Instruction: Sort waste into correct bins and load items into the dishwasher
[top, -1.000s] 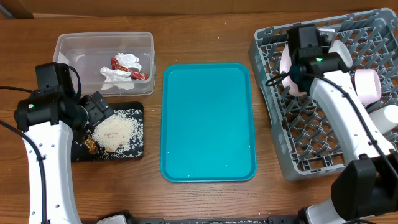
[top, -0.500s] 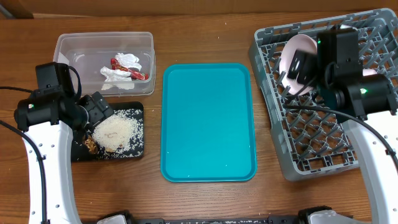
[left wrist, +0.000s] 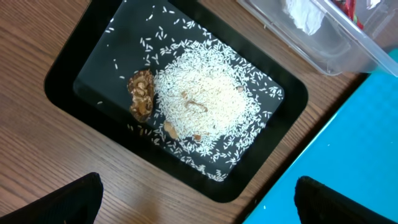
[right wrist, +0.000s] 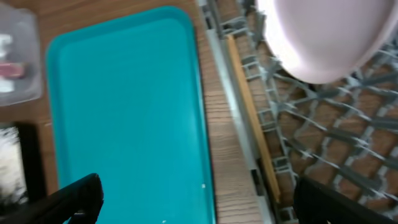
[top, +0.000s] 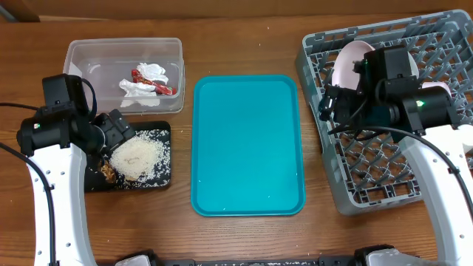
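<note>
The clear tub (top: pixel 89 55) holds the crumpled napkin (top: pixel 140 87) and the red sauce packet (top: pixel 159 89). The black tray (top: pixel 164 177) holds the rice (top: pixel 138 157) and the brown lump (top: pixel 109 172); both also show in the left wrist view, the rice (left wrist: pixel 205 102) and the lump (left wrist: pixel 142 93). My left gripper (top: pixel 118 133) hovers open and empty over this tray. The pale pink plate (top: pixel 346 63) stands on edge in the grey dish rack (top: pixel 369 177). A chopstick (right wrist: pixel 249 118) lies along the rack's left side. My right gripper (top: pixel 329 103) is open and empty above the rack's left edge (right wrist: pixel 199 199).
The large teal tray (top: pixel 247 144) lies between the bins and the rack, with a few white specks near its front. A white piece of dishware (top: pixel 441 94) shows partly behind my right arm. Bare wooden table (top: pixel 244 44) surrounds everything.
My right arm has swung from the back of the rack towards its left edge, away from the standing plate. The left arm has not moved.
</note>
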